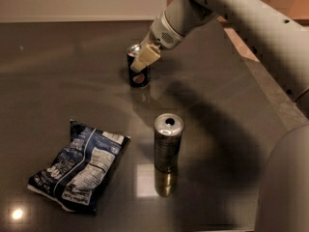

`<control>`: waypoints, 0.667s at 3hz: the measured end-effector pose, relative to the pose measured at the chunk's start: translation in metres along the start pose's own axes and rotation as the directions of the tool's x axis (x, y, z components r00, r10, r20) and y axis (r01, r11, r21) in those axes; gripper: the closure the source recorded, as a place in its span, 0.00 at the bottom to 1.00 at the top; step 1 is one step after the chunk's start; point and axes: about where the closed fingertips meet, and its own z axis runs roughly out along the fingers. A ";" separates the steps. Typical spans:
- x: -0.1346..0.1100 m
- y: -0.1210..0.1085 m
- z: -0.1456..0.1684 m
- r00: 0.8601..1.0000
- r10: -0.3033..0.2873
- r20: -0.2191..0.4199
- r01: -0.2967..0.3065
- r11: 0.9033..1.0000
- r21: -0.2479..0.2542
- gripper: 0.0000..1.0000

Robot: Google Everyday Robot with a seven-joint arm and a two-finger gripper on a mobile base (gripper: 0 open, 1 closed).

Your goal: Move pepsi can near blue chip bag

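Observation:
The pepsi can (pixel 139 78) stands upright on the dark table (pixel 58 81), at the back middle. It is small and dark, with a round red-white-blue logo. My gripper (pixel 141 62) comes in from the upper right and sits right at the can's top, covering part of its rim. The blue chip bag (pixel 79 170) lies flat and crumpled at the front left, well apart from the can.
A taller silver can (pixel 168 141) stands upright in the middle of the table, between the pepsi can and the front edge. My arm (pixel 251 28) spans the upper right. The table's right edge (pixel 270 86) runs diagonally beside a lighter floor.

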 end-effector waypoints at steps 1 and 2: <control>-0.008 0.003 0.002 1.000 -0.014 0.022 0.015 0.999 -0.031 0.64; -0.019 0.008 -0.007 0.996 -0.066 0.064 0.071 0.994 -0.080 0.87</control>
